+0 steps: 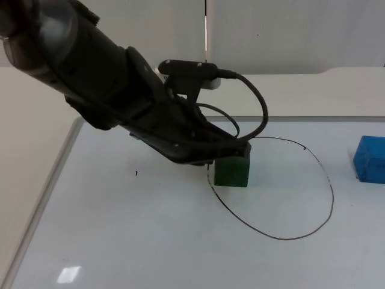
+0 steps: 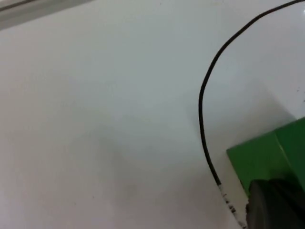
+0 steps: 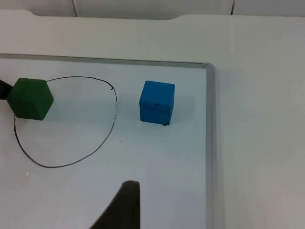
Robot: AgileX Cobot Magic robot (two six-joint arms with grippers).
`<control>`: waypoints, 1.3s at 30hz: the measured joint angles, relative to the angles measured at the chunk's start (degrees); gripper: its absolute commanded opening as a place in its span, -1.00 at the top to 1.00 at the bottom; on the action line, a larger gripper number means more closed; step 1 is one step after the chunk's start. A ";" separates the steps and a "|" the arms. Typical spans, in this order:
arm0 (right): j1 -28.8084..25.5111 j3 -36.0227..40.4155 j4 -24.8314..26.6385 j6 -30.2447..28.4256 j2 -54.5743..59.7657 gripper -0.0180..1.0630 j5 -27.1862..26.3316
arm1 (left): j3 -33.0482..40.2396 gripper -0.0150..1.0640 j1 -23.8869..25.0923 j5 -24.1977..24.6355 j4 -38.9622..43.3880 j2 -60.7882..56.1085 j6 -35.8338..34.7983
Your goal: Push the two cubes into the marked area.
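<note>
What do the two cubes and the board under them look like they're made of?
Green cube: matte, no glare, slightly soft edges; possibly foam or painted wood. Blue cube: same matte look, likely the same material. Board: glossy white with a light reflection and pale raised rim, probably a whiteboard.

green cube (image 1: 232, 171): matt, smooth faces, foam-like look
blue cube (image 3: 157, 102): matt, smooth, slightly dull sheen on top
whiteboard (image 1: 150, 241): glossy white surface with a light glare patch, pale metal-looking frame
marked area (image 1: 283, 198): thin black drawn line, matt
left gripper (image 1: 231, 152): black, matt plastic look
left arm (image 1: 90, 66): black casing, semi-gloss
</note>
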 measured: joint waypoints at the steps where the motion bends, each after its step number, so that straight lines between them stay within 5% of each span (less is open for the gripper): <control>1: 0.00 0.00 0.00 0.00 0.00 -0.98 0.00 | -0.27 0.98 0.00 0.26 0.00 0.00 0.00; 32: 0.00 0.00 0.00 0.00 0.00 -0.98 0.00 | -1.09 0.98 -1.88 1.26 2.11 0.00 -0.11; 39: 0.00 0.00 0.00 0.00 0.00 -0.98 0.00 | -1.09 0.98 1.08 5.78 4.10 0.00 -0.11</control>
